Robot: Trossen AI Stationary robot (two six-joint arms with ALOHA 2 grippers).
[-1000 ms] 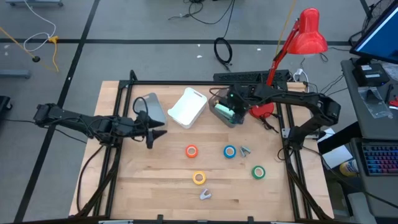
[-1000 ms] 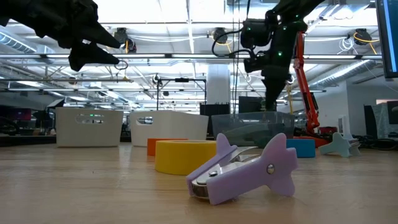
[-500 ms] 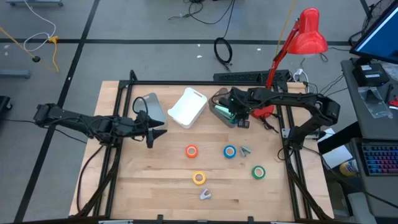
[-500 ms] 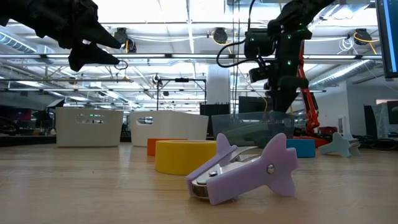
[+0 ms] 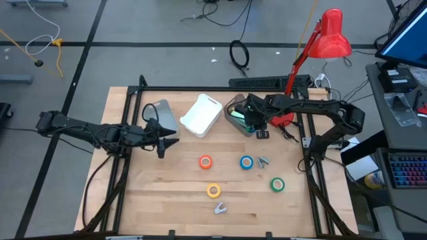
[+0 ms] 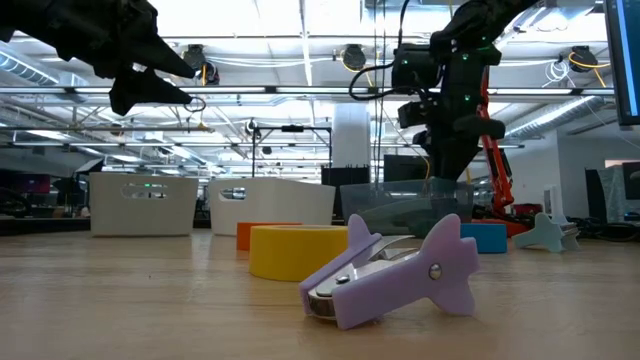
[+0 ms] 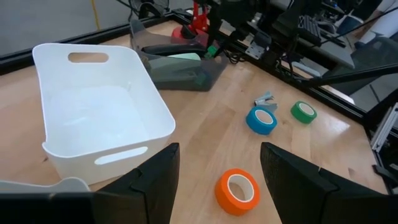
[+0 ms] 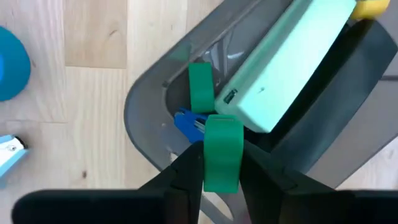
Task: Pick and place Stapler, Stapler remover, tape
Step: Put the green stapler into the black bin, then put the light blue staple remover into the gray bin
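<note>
Could not make out the contents of the dark grey translucent bin (image 5: 239, 119) from above, half covered by the right gripper (image 5: 256, 124). In the right wrist view, pale mint-green stapler (image 8: 283, 68) cut off by the frame edge; small blue object (image 8: 188, 124) under the green object between the fingertips (image 8: 222, 152) only partly seen, kind unclear. In the low view, orange tape roll (image 6: 262, 233) mostly hidden behind the yellow tape roll (image 6: 295, 251); green roll not seen there. Left wrist view: grey tray (image 7: 43, 186) cropped at the corner.
</note>
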